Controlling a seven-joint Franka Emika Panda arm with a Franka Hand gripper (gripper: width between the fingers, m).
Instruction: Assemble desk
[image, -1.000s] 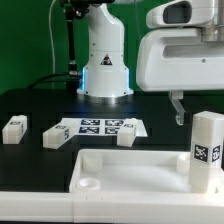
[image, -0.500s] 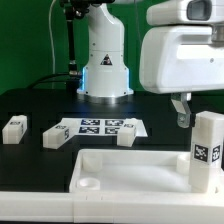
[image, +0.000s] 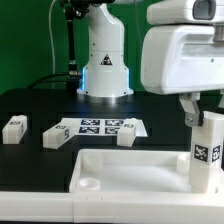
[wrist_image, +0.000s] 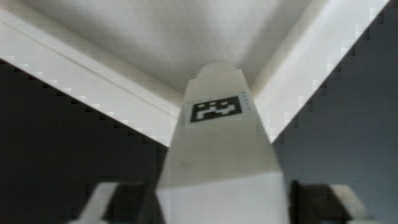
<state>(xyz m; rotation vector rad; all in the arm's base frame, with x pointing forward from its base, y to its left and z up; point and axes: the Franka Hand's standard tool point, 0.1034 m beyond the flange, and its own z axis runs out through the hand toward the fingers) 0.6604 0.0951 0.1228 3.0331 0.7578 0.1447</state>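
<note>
The white rimmed desk tabletop (image: 130, 170) lies at the front. One white leg (image: 207, 150) with a square marker stands upright at the tabletop's corner on the exterior view's right. My gripper (image: 196, 114) is open and straddles the top of this leg; one finger (image: 189, 110) shows beside it. In the wrist view the leg (wrist_image: 217, 150) runs between my gripper (wrist_image: 215, 205), with a finger (wrist_image: 111, 200) on each side and the tabletop rim (wrist_image: 89, 70) beyond. Three loose legs (image: 13, 128), (image: 57, 136), (image: 127, 135) lie on the black table.
The marker board (image: 98, 127) lies flat behind the tabletop, between the loose legs. The arm's white base (image: 105, 65) stands at the back centre. A dark pole (image: 70, 40) rises on the exterior view's left of the base.
My gripper has stayed nearly in place, closing on the upright leg. The leg and the other parts have not moved.
</note>
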